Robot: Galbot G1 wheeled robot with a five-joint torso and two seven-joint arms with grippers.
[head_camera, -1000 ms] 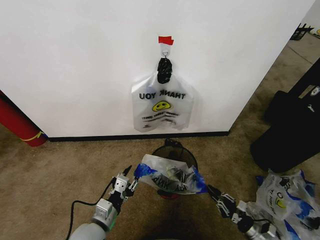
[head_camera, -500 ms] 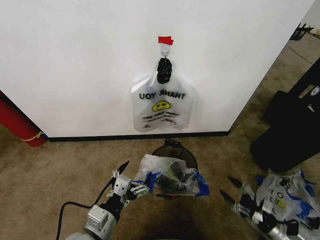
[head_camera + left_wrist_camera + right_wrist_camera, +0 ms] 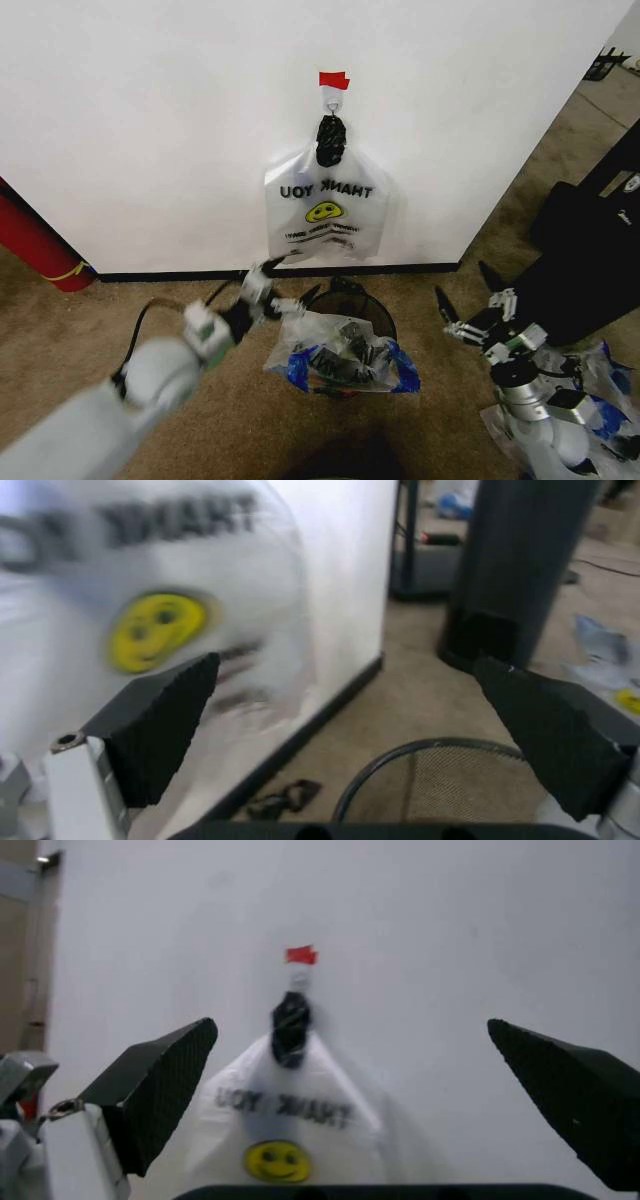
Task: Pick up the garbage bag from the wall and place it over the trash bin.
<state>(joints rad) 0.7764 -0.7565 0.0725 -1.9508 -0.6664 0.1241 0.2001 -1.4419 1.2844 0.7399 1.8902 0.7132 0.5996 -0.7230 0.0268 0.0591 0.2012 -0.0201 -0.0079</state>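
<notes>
- Carpeted brown floor (image 3: 120, 330) runs up to the wall (image 3: 150, 120), which is plain white with a black baseboard (image 3: 200, 274).
- Garbage bag (image 3: 340, 352) with blue handle tips sits draped over the trash bin (image 3: 350, 298); black mesh rim shows behind the plastic, red base just under it.
- Neither gripper touches this bag.
- Left gripper (image 3: 275, 290) hovers above the bin's left rim, close to the wall; fingers spread apart, nothing between them. Left wrist view confirms the wide gap, with the bin's rim (image 3: 420, 769) below.
- Right gripper (image 3: 472, 300) is raised to the right of the bin, well apart from it; fingers splayed, empty.
- Second bag with mirrored lettering (image 3: 322, 212) and a yellow smiley hangs on a small hook (image 3: 332, 101) under a red tape strip (image 3: 333, 79).
- Large black case (image 3: 580, 250) stands at the right; a bundle of bags (image 3: 600, 400) lies in front of it.
- Red cylinder (image 3: 35, 245) stands at far left.
</notes>
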